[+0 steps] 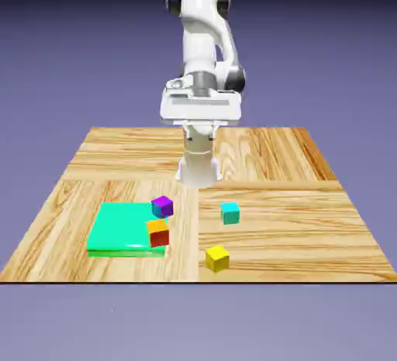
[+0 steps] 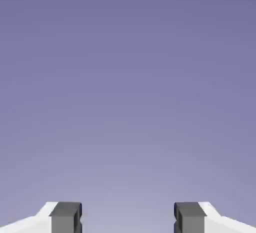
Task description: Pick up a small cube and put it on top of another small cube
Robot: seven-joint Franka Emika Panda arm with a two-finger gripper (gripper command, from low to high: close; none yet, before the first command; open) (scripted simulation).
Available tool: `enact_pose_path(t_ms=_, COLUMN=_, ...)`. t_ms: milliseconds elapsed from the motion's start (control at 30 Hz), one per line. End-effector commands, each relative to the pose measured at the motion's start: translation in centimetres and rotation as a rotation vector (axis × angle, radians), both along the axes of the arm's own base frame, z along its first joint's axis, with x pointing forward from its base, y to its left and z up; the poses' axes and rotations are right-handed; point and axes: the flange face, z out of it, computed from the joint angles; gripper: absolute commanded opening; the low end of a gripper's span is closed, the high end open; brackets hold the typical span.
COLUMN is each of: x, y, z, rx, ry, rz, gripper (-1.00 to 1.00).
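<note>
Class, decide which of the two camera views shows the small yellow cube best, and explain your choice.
The exterior view shows it best: the yellow cube sits in full sight near the table's front edge, apart from the other cubes. The hand view shows none of it, only blue-violet backdrop and the open tool's tips.

Wooden table (image 1: 264,158) — slab (image 1: 120,229), cubes (yellow (image 1: 217,258), cyan (image 1: 229,212))
</note>
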Motion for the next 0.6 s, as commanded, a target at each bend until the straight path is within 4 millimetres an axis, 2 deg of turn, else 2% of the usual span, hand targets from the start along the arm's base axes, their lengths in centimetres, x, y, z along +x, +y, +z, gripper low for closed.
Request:
enact_pose_path(t_ms=0, x=0.8, y=0.3, z=-0.7, rx=-0.011, ry=0.041, rz=0.015, gripper=0.00)
enact_pose_path(t_ms=300, x=7.4, y=2.8, z=-8.3, rx=-0.108, ry=0.405, rz=0.151, gripper=0.00)
enact_pose_path(t_ms=567, x=11.2, y=5.0, z=-16.9, rx=-0.195, ry=0.728, rz=0.277, gripper=0.00)
